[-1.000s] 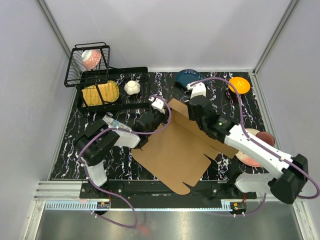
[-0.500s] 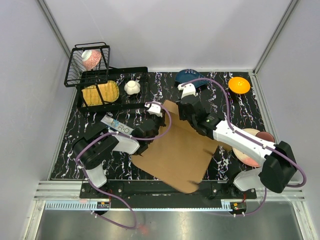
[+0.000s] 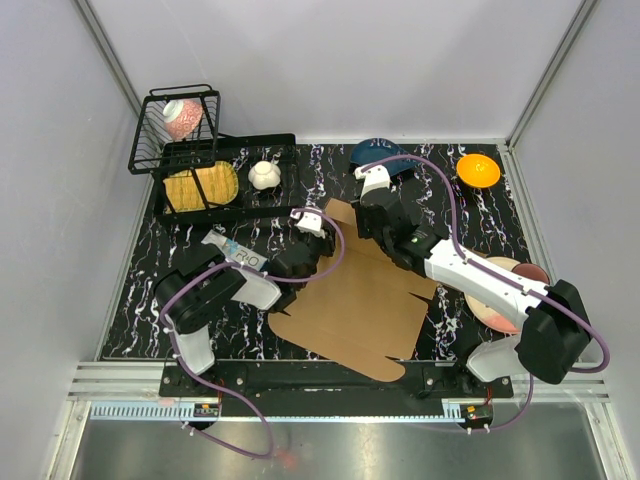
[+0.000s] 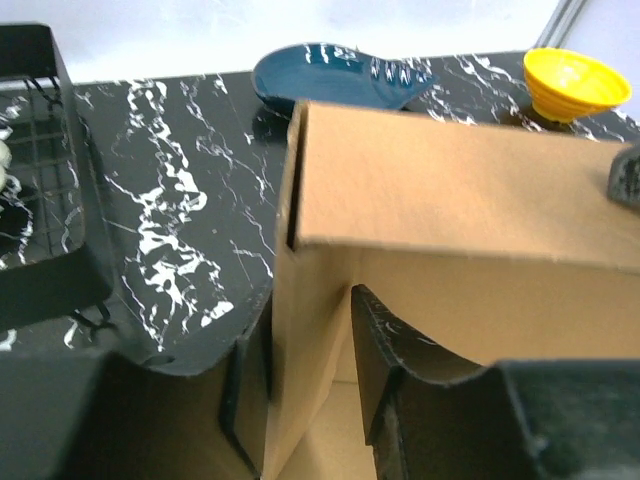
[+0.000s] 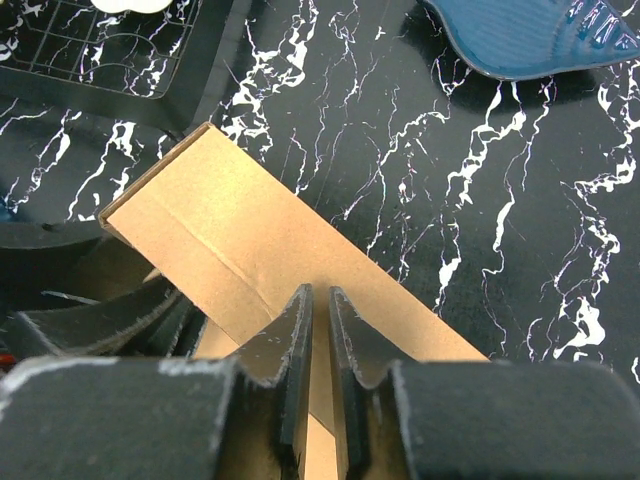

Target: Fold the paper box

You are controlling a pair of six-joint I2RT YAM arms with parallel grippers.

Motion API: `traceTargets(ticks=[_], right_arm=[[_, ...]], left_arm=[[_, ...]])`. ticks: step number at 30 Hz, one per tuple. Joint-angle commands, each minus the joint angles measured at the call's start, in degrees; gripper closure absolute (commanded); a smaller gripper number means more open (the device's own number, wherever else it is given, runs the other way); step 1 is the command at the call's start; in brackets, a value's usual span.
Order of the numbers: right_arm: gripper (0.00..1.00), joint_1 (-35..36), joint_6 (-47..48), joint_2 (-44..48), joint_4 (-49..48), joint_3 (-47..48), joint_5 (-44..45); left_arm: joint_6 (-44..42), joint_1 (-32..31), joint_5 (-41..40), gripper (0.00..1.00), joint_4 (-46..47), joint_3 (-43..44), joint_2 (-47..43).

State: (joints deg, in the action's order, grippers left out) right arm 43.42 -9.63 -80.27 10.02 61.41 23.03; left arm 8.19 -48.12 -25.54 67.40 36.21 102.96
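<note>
Status: paper box lies mostly flat on the table, under and behind both grippers, with its far strip folded up. Right gripper is narrow, nipped on that raised strip. We see a brown sliver between its fingers, but they hide the contact itself. Left gripper straddles an upright panel at the box's corner, one finger each side. We cannot tell whether the pads press it or stand clear, the angle is too oblique. Beyond the left gripper, past the folded strip, sit a blue plate, its near rim hidden by cardboard, and a yellow bowl. A dark shape is cut off at that view's right edge, and we cannot identify it. From above, the wrists mask both sets of fingers.
</note>
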Motion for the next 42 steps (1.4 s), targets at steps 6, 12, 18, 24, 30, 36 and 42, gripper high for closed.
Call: traceTargets(ticks=[6,12,18,24,30,36,42], right_arm=[[0.83,-0.4,1.4,0.3,1.3,0.0,-2.6],[0.83,-0.6,0.9,0.1,0.7,-1.1,-3.7],[0.83,-0.5,1.0,0.0,0.3,-1.4,-4.5],[0.83,-0.5,1.5,0.2,0.2,-1.5,-5.4],[0.83,-0.6,1.6,-0.3,-0.1,-1.9,-6.0],[0.83,-0.5,1.7,-0.6,-0.2,-2.0,-6.3],[0.83,-0.6,1.7,-0.9,-0.2,-2.1,-6.9]], left_arm=[[0.3,-0.5,4.5,0.58,-1.1,-3.0,0.9],[0.4,-0.5,2.9,0.64,0.1,-0.5,3.0],[1.3,-0.5,2.6,0.66,-0.2,3.4,6.0],[3.1,-0.4,3.3,0.63,1.5,3.6,6.5],[3.4,-0.4,3.5,0.83,-1.2,6.2,6.5],[4.1,-0.5,0.9,1.0,-6.0,8.4,6.4],[4.4,-0.6,-0.9,1.0,-13.2,10.6,6.0]])
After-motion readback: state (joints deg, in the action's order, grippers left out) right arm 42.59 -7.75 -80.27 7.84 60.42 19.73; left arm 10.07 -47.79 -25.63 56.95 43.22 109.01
